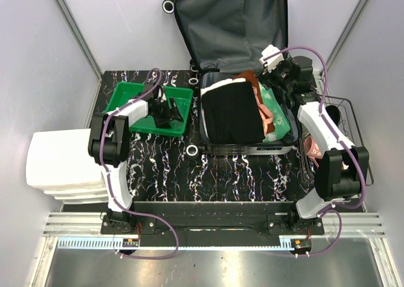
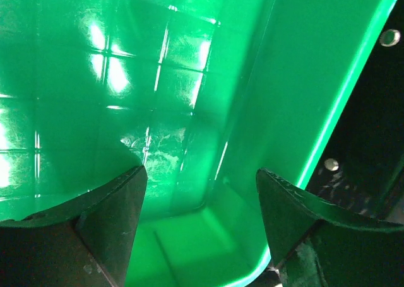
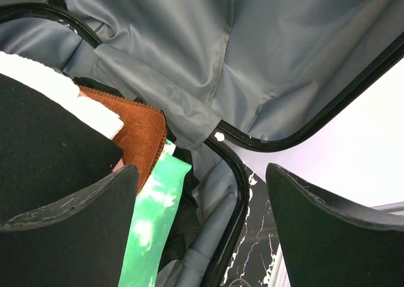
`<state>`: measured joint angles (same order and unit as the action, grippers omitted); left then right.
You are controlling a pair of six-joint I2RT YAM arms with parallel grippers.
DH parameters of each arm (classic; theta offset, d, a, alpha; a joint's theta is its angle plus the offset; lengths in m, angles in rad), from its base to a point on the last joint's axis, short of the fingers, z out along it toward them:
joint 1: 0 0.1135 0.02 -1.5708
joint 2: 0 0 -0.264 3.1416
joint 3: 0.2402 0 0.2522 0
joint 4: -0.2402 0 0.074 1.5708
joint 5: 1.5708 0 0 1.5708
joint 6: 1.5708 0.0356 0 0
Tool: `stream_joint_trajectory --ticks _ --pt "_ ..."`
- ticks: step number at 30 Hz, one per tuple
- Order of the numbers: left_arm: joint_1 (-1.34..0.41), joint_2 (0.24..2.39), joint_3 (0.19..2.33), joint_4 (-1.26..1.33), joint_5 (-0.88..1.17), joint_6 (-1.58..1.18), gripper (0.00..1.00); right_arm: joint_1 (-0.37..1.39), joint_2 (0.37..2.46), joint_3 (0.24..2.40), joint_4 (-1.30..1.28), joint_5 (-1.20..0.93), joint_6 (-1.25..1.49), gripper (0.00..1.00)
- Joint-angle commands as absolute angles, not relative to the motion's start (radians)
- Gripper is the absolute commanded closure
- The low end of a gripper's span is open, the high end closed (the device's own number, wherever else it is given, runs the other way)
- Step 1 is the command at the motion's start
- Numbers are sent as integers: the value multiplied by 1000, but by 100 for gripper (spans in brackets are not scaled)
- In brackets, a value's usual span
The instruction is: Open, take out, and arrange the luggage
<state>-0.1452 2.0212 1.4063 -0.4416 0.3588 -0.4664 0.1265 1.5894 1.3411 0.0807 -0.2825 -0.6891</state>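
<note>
The luggage [image 1: 230,22] lies open on the table, its grey-lined lid [image 3: 252,60] standing up at the back. Its base holds a folded black garment [image 1: 230,113], a brown suede piece [image 3: 136,135] and a green tie-dye cloth [image 3: 151,217]. My right gripper [image 1: 281,72] hovers open over the case's back right corner. In the right wrist view its jaws [image 3: 202,199] straddle the black rim with nothing between them. My left gripper [image 1: 165,110] is inside the green bin [image 1: 126,94]. There it stands open [image 2: 201,192] over the bare green floor [image 2: 189,79].
A white drawer unit [image 1: 60,164] sits at the left, beside the left arm. A wire rack [image 1: 353,120] with a pink item [image 1: 314,147] stands at the right edge. Black marble tabletop [image 1: 240,173] shows in front of the case. Lilac walls close in both sides.
</note>
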Motion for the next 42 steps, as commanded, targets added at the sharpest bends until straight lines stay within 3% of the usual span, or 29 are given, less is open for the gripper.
stream_joint_trajectory --ticks 1,5,10,15,20,28,37,42 --pt "-179 2034 1449 -403 350 -638 24 132 1575 1390 83 -298 -657 11" --pt "-170 1996 1468 -385 324 -601 22 130 1575 1442 -50 -287 -617 10" --pt "-140 1826 1462 -347 363 -333 14 130 1595 1541 -294 -339 -470 9" --pt "-137 1695 1456 -385 705 106 7 130 1615 1575 -529 -593 -396 14" --pt "-137 1694 1494 -482 938 232 9 130 1715 1693 -616 -666 -325 20" --pt "-212 1643 1456 -523 899 437 11 137 1923 1905 -707 -614 -371 24" --pt "-255 1620 1405 -493 835 430 12 138 2085 2114 -793 -566 -301 15" --pt "-271 1655 1465 -479 810 419 11 138 2118 2137 -879 -650 -252 23"
